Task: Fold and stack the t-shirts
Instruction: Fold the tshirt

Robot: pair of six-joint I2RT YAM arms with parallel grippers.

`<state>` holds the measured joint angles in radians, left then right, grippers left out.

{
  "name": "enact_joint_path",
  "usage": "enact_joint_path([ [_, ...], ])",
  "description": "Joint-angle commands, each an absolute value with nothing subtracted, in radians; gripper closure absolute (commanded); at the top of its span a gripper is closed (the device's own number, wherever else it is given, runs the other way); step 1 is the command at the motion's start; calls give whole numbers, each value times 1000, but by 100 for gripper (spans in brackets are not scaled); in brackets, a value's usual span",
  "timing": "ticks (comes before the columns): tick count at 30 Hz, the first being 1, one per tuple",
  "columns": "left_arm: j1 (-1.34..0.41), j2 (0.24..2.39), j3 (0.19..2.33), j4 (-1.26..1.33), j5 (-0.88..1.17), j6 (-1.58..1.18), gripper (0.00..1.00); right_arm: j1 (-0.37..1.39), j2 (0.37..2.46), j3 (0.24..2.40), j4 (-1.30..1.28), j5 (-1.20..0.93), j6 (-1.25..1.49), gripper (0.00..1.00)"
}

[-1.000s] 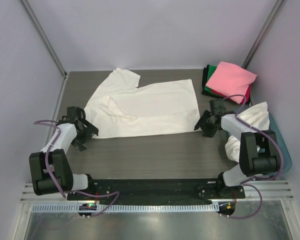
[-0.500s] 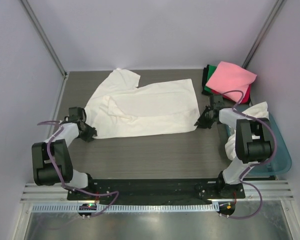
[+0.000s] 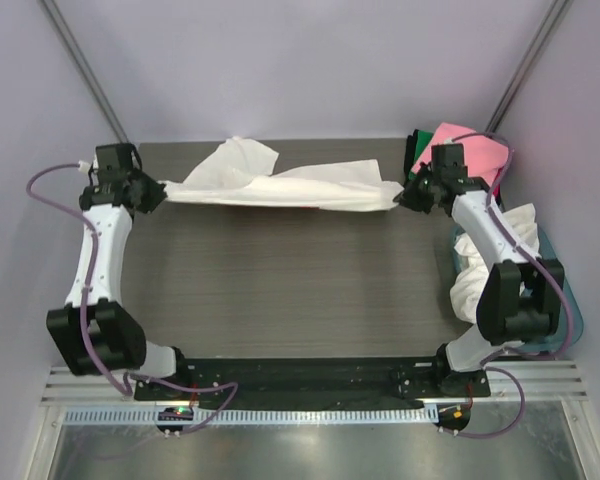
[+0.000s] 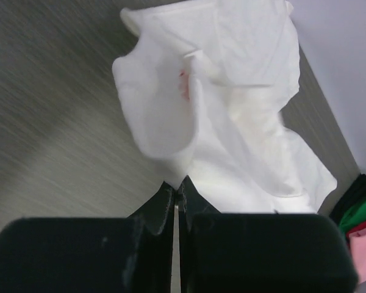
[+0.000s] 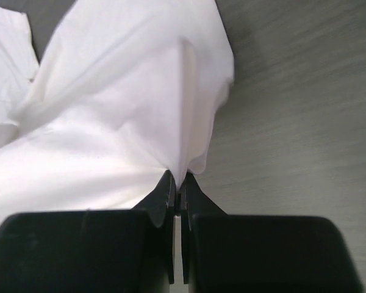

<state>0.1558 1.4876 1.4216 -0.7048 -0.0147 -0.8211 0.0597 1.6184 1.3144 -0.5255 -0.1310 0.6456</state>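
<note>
A cream-white t-shirt hangs stretched between my two grippers along the back of the table. My left gripper is shut on its left end, and my right gripper is shut on its right end. In the left wrist view the cloth billows out from the closed tips of the left gripper, with a faint red mark on it. In the right wrist view the shirt fans away from the pinched tips of the right gripper. Another cream shirt lies crumpled in the tub.
A stack of folded shirts sits at the back right corner, pink on top, green and black beneath. The teal tub stands by the right wall. Grey walls close in on three sides.
Both grippers closed on the shirt's near corners, then lifted and carried them toward the back of the table. The shirt went from lying flat to a raised, narrow band.
</note>
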Motion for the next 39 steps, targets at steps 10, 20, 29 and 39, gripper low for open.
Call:
enact_joint_path([
  [10,291,1184,838,-787,-32,-828,93,57,1350,792,-518,-112,672,99],
  [20,360,1083,750,-867,69,-850,40,57,1184,559,-503,-184,793,52],
  [29,361,1012,1015,-935,78,-762,11,89,968,584,-590,-184,816,30],
  [39,198,1538,1523,-684,68,-615,17,296,873,531,-290,-210,746,22],
])
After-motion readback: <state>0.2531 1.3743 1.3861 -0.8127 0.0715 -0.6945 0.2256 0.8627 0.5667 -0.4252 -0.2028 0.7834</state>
